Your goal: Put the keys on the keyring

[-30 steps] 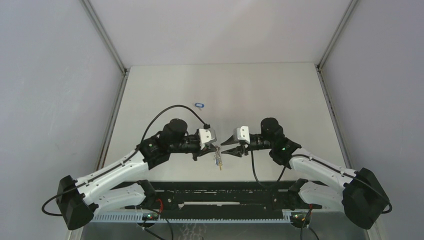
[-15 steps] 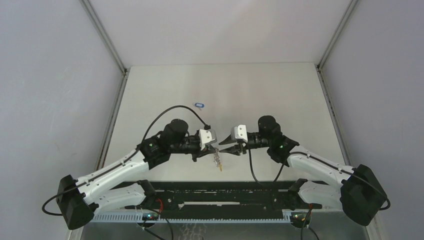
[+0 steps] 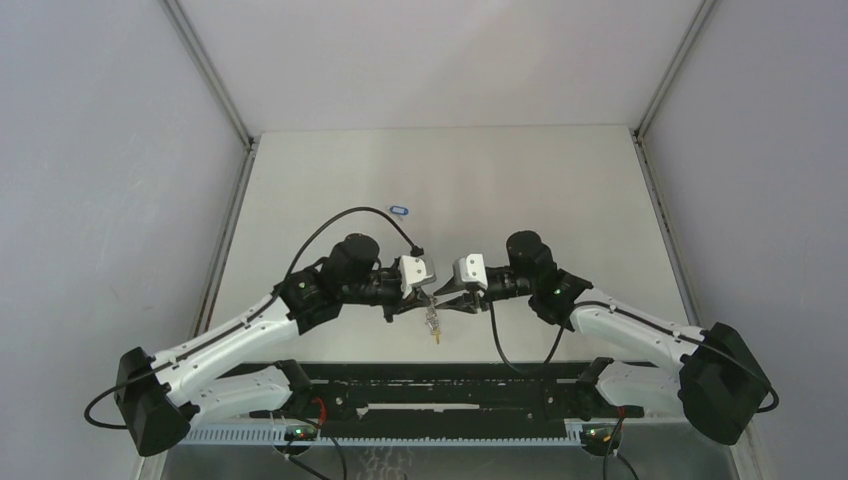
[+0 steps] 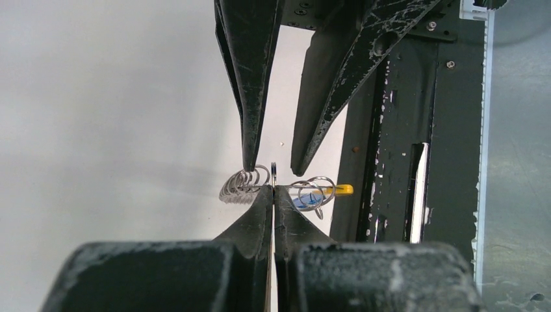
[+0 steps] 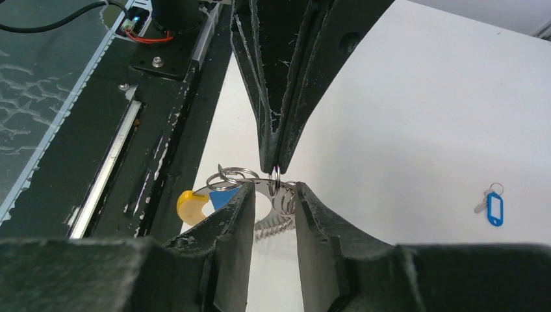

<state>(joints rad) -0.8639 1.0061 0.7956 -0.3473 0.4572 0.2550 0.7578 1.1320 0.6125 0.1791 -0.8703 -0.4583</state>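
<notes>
The keyring (image 3: 433, 322) hangs between my two grippers above the table's near edge. It is a bunch of silvery loops (image 4: 243, 184) with a yellow section (image 4: 342, 189). My left gripper (image 4: 273, 188) is shut on one thin loop of it. My right gripper (image 5: 275, 188) is open, with a finger on each side of that loop and of the left fingertips (image 5: 273, 156). A blue key head (image 5: 222, 197) hangs on the keyring beside the yellow section (image 5: 188, 205). Another blue key (image 3: 400, 210) with a small ring lies on the table far behind; it also shows in the right wrist view (image 5: 494, 208).
The black base rail (image 3: 430, 385) runs along the near table edge, just below the grippers. Grey walls (image 3: 120, 200) stand on both sides and at the back of the white table (image 3: 520, 190).
My right gripper has moved left, towards the left gripper, and its open fingers now straddle the held loop. The left gripper has shifted slightly and still holds the keyring.
</notes>
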